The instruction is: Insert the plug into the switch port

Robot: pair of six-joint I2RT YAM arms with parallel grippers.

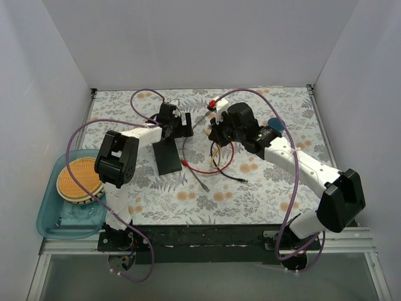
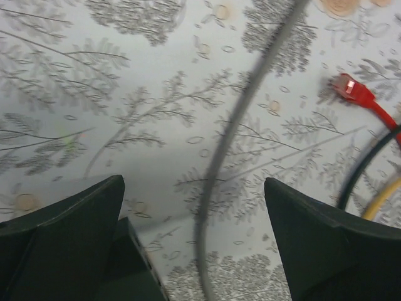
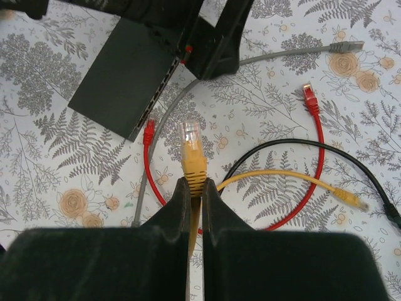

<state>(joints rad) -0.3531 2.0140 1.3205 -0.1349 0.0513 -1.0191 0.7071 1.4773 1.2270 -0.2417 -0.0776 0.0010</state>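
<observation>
Right claw (image 3: 195, 185) pinching yellow plug (image 3: 191, 150), switch (image 3: 122, 78) beyond

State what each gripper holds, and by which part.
Right gripper pinches the yellow plug by its boot, behind the clear tip. Left gripper is open, holding nothing.

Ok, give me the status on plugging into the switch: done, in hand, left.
Done: the right fingers are shut on the yellow plug, its clear tip sticking out ahead. In hand: the plug is held apart from the switch, with no port reached. Left: line it up with the port edge and push in. The left fingers are open beside the switch, gripping nothing.
</observation>
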